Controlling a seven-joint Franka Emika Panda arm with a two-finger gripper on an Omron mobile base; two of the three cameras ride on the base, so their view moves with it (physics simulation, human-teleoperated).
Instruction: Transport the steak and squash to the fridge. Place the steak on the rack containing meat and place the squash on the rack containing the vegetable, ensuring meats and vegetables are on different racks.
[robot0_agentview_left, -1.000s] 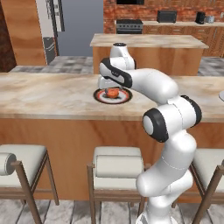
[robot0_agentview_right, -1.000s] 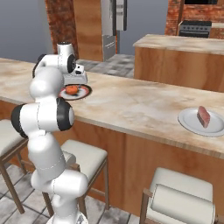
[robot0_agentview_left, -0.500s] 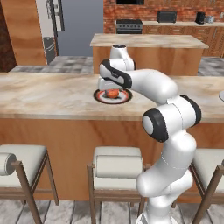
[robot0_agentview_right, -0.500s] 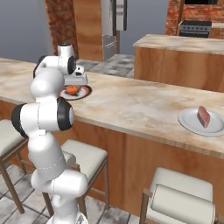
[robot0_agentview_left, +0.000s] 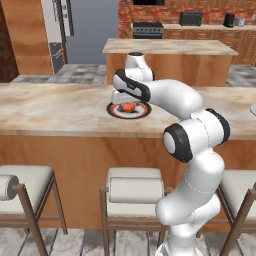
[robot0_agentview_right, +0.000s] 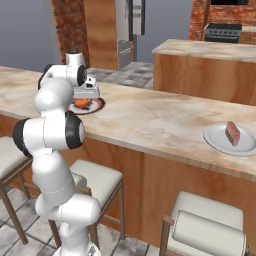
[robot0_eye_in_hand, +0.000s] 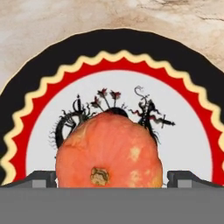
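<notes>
An orange squash (robot0_eye_in_hand: 109, 148) sits on a round plate (robot0_eye_in_hand: 188, 127) with a black, red and cream rim on the near counter. My gripper (robot0_eye_in_hand: 112, 177) is low over it, open. One dark fingertip (robot0_eye_in_hand: 43, 178) stands to the squash's left and one to its right, both close to its sides. The base views show the hand (robot0_agentview_left: 129, 101) (robot0_agentview_right: 86, 99) down at this plate (robot0_agentview_left: 141, 113) and the squash (robot0_agentview_right: 81, 103). The steak (robot0_agentview_right: 232, 133) lies on a white plate (robot0_agentview_right: 216, 142) far to the right on the same counter. The grey fridge (robot0_agentview_left: 61, 27) (robot0_agentview_right: 131, 25) stands open at the back.
Stools (robot0_agentview_left: 135, 187) (robot0_agentview_right: 97, 182) line the near side of the marble counter (robot0_agentview_left: 55, 107). A second island (robot0_agentview_left: 170, 47) stands behind it, with a black range (robot0_agentview_left: 146, 29) and appliances along the brick back wall.
The hand has sunk a little lower over the squash. The plate, squash and steak have not moved.
</notes>
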